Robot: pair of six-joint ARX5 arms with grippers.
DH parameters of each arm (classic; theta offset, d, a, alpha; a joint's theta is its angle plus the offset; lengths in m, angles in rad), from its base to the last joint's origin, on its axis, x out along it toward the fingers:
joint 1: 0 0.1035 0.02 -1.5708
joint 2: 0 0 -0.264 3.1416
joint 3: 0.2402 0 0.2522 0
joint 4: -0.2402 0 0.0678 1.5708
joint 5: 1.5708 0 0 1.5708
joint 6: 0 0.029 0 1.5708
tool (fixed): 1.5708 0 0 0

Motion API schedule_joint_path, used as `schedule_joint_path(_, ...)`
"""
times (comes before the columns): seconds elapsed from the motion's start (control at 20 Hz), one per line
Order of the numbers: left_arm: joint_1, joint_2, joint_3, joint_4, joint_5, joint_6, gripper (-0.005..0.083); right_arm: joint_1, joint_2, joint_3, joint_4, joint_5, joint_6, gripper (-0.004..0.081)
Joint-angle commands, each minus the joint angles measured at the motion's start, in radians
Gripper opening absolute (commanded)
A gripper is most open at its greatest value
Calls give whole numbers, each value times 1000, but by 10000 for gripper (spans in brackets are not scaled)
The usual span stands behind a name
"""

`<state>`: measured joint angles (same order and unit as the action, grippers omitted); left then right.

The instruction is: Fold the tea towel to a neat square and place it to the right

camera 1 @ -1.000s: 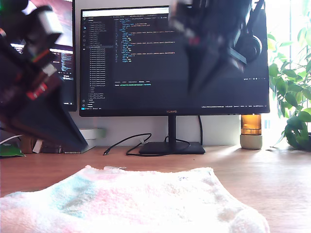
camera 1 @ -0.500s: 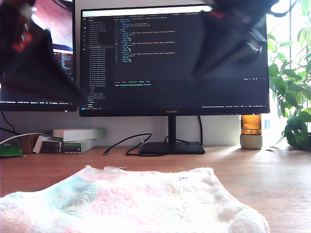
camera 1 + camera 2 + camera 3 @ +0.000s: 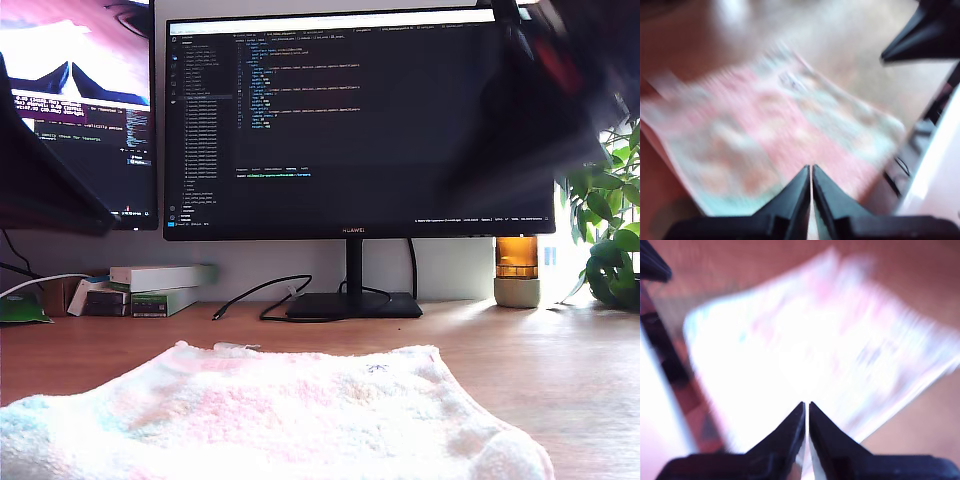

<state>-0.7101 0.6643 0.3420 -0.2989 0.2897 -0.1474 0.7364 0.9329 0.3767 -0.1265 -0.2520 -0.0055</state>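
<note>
Since my first gripper [image 3: 811, 172] and my second gripper [image 3: 806, 410] both hang pressed together, empty, above the tea towel [image 3: 270, 415] on the desk [image 3: 560, 360], any grab could bunch it.

Black, tapered, wedge-shaped jaws

Exterior view: low, near worktop level, close behind the fluffy pastel pink, mint and white checked tea towel [image 3: 270, 410], facing across the brown wooden worktop [image 3: 560, 350] toward the large black monitor [image 3: 355, 120]. First wrist view: rides above my first gripper [image 3: 811, 169], looking down along its black fingers [image 3: 795, 195] at the towel [image 3: 775, 130], blurred. Second wrist view: same setup over my second gripper [image 3: 806, 405], also blurred, towel [image 3: 830, 350] below. All three views share the towel and the worktop around it.
</note>
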Motion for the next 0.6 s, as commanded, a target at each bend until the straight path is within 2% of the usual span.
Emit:
schedule_joint_path(0.0, -19, 21, -10, -31, -32, -34, -22, 19, 10, 1, 21, 0, 41, -13)
schedule_joint_path(0.15, -31, 81, -10, -53, -84, -37, -22, 29, 20, 1, 54, 0, 43, -13)
schedule_joint_path(0.55, -31, 337, -10, -6, -131, -36, -22, 29, 20, 1, 76, -1, 44, -13)
